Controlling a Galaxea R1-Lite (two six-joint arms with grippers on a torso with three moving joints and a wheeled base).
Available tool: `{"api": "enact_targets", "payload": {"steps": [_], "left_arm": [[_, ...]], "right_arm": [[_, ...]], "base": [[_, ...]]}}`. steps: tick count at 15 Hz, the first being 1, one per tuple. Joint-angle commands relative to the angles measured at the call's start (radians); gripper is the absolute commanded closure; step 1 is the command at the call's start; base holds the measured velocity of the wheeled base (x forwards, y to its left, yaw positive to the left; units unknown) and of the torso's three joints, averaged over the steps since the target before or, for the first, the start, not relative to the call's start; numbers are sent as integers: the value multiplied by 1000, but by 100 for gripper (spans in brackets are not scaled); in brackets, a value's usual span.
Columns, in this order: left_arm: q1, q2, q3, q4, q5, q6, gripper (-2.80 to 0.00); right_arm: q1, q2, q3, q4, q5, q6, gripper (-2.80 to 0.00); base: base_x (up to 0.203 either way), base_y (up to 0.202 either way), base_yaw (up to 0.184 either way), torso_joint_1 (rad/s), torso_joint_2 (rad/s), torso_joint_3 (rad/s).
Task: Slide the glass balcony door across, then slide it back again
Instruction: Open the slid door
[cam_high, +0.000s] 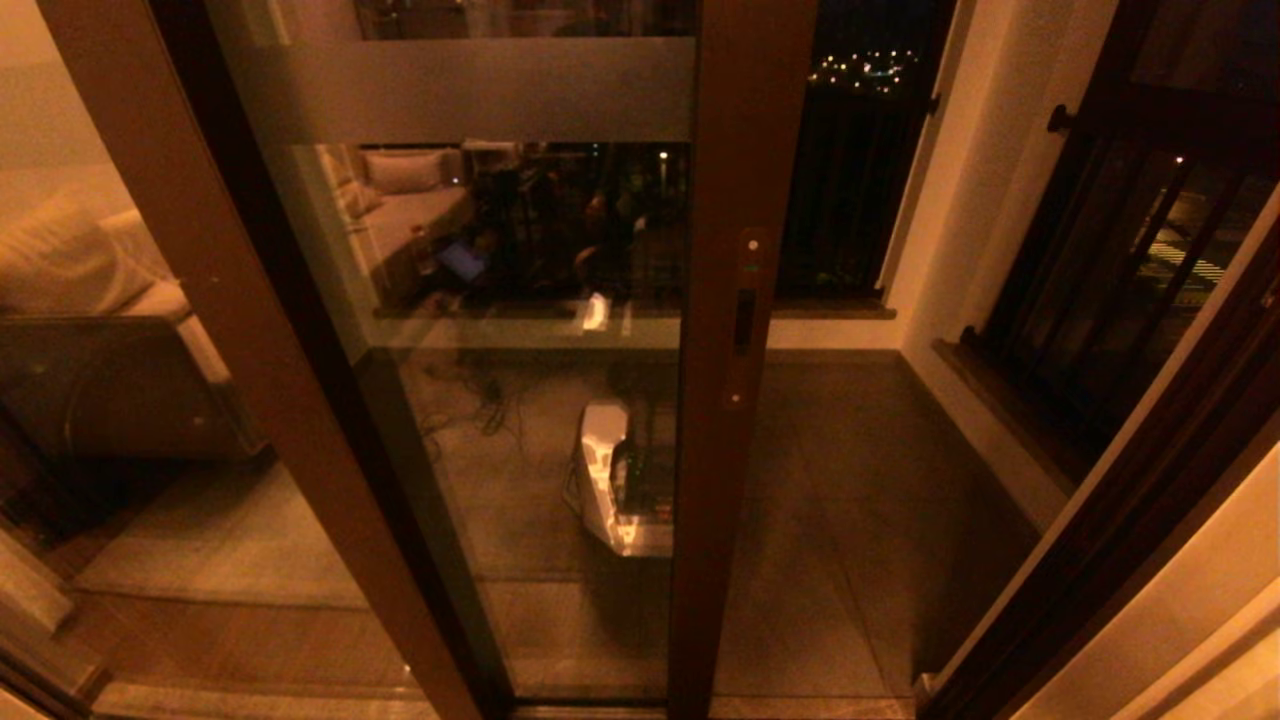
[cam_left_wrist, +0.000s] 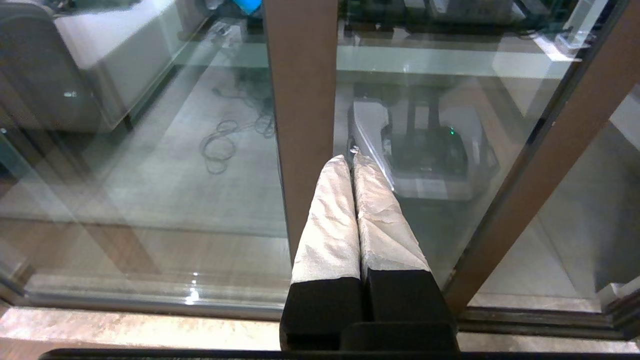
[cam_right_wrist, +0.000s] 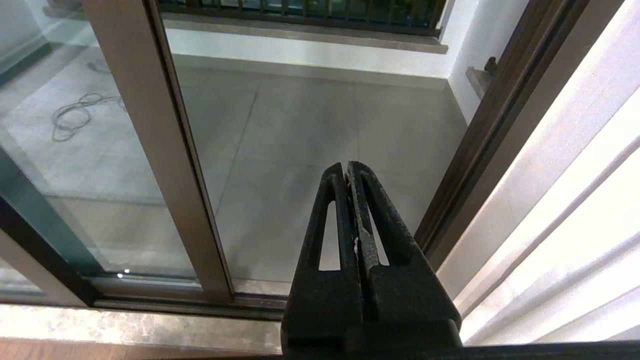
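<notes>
One glass balcony door, clear glass in a smooth dark brown frame, is shown partly slid across, its stile bearing one slim handle. No writing is legible on its frosted band. Left gripper and right gripper are pressed together, holding nothing, before the sill.

Pale sofa at left, balcony railing at right, cable on floor.
</notes>
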Motion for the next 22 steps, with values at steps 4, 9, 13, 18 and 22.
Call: {"api": "enact_targets", "payload": {"steps": [4,9,13,18,22], "left_arm": [[0,1,0,3,0,4,0],[1,28,-67,43,-27,156,0],[1,232,-306,54,-38,158,0],[8,678,-498,-204,-55,137,0],[-123,996,-807,-323,-43,122,0]], "right_arm": [[0,1,2,4,1,-1,0],[0,1,2,4,1,-1,0],[0,1,2,4,1,-1,0],[0,1,2,4,1,-1,0],[0,1,2,4,1,-1,0]], "base": [[0,0,0,0,0,0],[0,0,0,0,0,0],[0,0,0,0,0,0],[0,0,0,0,0,0],[0,0,0,0,0,0]]}}
